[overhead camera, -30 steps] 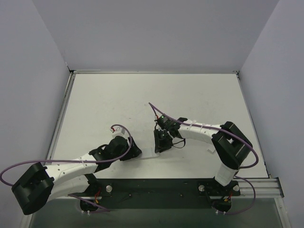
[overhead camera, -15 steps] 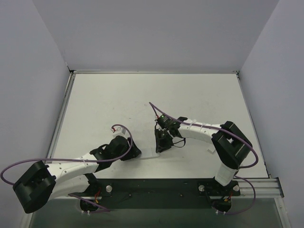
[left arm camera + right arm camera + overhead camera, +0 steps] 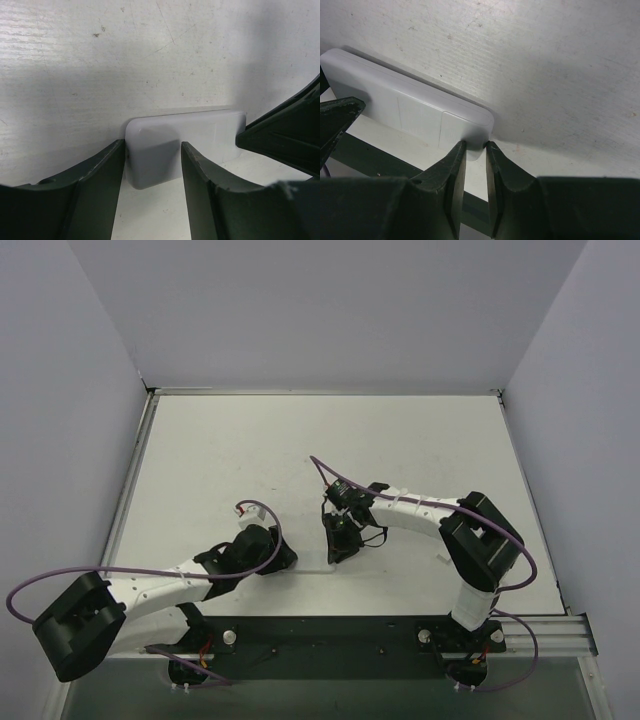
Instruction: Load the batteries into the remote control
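Note:
The remote control point(image 3: 312, 562) is a slim white bar near the table's front, lying between my two grippers. In the right wrist view its plain back point(image 3: 410, 110) shows thin panel seams. My right gripper point(image 3: 475, 145) is shut on the remote's near end corner, both tips pressed against it; from above, that gripper point(image 3: 338, 552) points down and left. My left gripper point(image 3: 288, 560) is at the other end. In the left wrist view its jaws point(image 3: 152, 144) stand apart around that end point(image 3: 155, 150), the left finger point(image 3: 100, 190) close beside it. The batteries are out of view.
The white table point(image 3: 300, 450) is walled by pale panels on three sides. A dark mounting plate point(image 3: 330, 640) with the arm bases runs along the near edge, close in front of the remote. Purple cables point(image 3: 330, 475) loop off both wrists.
My left jaws have narrowed around the remote's end, and that arm has shifted slightly. My right jaws have closed a little further onto the other end.

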Robot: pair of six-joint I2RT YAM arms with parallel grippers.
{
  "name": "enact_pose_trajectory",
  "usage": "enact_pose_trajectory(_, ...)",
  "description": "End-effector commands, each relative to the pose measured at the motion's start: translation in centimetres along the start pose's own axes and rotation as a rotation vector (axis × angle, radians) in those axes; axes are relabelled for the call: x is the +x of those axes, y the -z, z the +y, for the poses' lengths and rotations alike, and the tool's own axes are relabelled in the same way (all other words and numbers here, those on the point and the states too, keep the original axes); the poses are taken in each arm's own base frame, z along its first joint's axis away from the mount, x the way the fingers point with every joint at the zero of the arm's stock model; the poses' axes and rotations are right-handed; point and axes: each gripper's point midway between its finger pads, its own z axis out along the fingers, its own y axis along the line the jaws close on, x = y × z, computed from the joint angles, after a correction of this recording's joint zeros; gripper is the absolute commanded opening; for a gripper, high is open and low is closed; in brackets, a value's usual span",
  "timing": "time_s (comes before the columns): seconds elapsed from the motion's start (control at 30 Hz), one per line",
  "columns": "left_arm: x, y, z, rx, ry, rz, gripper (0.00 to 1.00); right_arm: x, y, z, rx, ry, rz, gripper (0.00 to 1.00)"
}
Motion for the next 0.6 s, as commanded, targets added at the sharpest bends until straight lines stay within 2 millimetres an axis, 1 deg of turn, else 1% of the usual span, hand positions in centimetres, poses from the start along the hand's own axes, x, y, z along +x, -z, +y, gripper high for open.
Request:
enact_pose_trajectory(0.0, 2.9, 0.2, -1.7, 0.075, -0.012, 0.126, 0.57, -0.9, -0.8, 4.2, -0.139, 0.008, -0.02, 0.15)
enact_pose_trajectory(0.1, 2.8, 0.3, -1.6, 0.068, -0.016, 0.122, 0.57, -1.1, -0.7, 4.5, -0.149, 0.008, -0.025, 0.16)
enact_pose_trajectory(0.13, 2.6, 0.2, -1.5, 0.059, -0.012, 0.112, 0.58, -1.1, -0.7, 4.3, -0.144, 0.007, -0.03, 0.17)
enact_pose_trajectory(0.17, 2.4, 0.4, -1.4, 0.057, -0.004, 0.099, 0.59, -1.6, -0.2, 4.1, -0.139, 0.003, -0.052, 0.17)
enact_pose_trajectory(0.2, 1.8, 0.3, -0.8, 0.033, 0.001, 0.063, 0.61, -1.5, 0.1, 3.8, -0.136, 0.003, -0.06, 0.17)
enact_pose_trajectory(0.23, 1.4, 0.4, -0.5, 0.021, 0.003, 0.04, 0.63, -1.8, 0.5, 3.6, -0.133, 0.012, -0.077, 0.2)
enact_pose_trajectory(0.27, 0.5, 0.7, -0.5, 0.023, -0.002, 0.003, 0.65, -2.4, 1.5, 3.3, -0.133, 0.012, -0.112, 0.23)
enact_pose_trajectory(0.3, -0.6, 0.7, 0.1, -0.011, -0.006, -0.044, 0.67, -2.8, 2.0, 2.8, -0.12, 0.015, -0.137, 0.27)
enact_pose_trajectory(0.33, -1.5, 0.8, 1.2, -0.055, -0.002, -0.068, 0.72, -3.3, 2.7, 2.6, -0.115, 0.022, -0.165, 0.35)
enact_pose_trajectory(0.37, -2.7, 1.2, 1.2, -0.059, 0.003, -0.102, 0.75, -3.8, 3.9, 2.6, -0.116, 0.046, -0.203, 0.39)
enact_pose_trajectory(0.4, -3.7, 1.4, 1.6, -0.076, -0.015, -0.118, 0.77, -4.9, 4.7, 1.6, -0.081, 0.038, -0.252, 0.42)
enact_pose_trajectory(0.43, -5.5, 1.6, 2.4, -0.104, 0.019, -0.156, 0.78, -5.5, 5.6, 1.5, -0.069, 0.049, -0.286, 0.49)
enact_pose_trajectory(0.47, -6.7, 2.2, 2.3, -0.094, 0.014, -0.183, 0.79, -6.0, 7.1, 1.0, -0.054, 0.066, -0.323, 0.52)
enact_pose_trajectory(0.5, -7.4, 2.6, 2.8, -0.11, 0.018, -0.192, 0.8, -6.8, 8.1, 0.3, -0.031, 0.056, -0.36, 0.56)
enact_pose_trajectory(0.53, -9.4, 3.2, 2.8, -0.121, 0.038, -0.243, 0.84, -7.5, 9.1, -0.7, 0.014, 0.046, -0.406, 0.62)
enact_pose_trajectory(0.57, -10.7, 4.3, 2.4, -0.111, 0.029, -0.287, 0.87, -7.8, 10.7, -1.5, 0.041, 0.037, -0.453, 0.66)
